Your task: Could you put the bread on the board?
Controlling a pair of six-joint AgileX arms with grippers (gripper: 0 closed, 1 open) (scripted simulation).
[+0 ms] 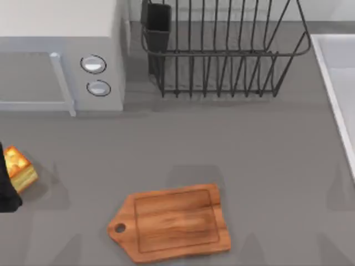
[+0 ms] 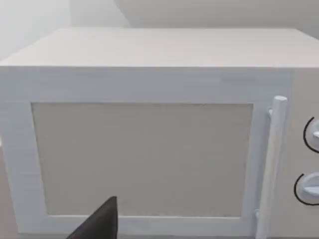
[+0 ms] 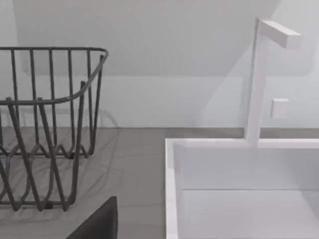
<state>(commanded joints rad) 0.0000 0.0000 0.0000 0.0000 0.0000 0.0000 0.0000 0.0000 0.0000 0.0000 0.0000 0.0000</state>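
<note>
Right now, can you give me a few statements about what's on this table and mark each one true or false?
1. The bread lies on the board. False: it sits at the table's left edge, apart from the board, next to the dark left gripper.
2. The board's handle end with the round hole points to the table's left. True.
3. The microwave door hangs open. False: it is closed.
4. The wire dish rack stands at the back, right of the microwave. True.
5. The sink is at the table's left. False: it is at the right.
</note>
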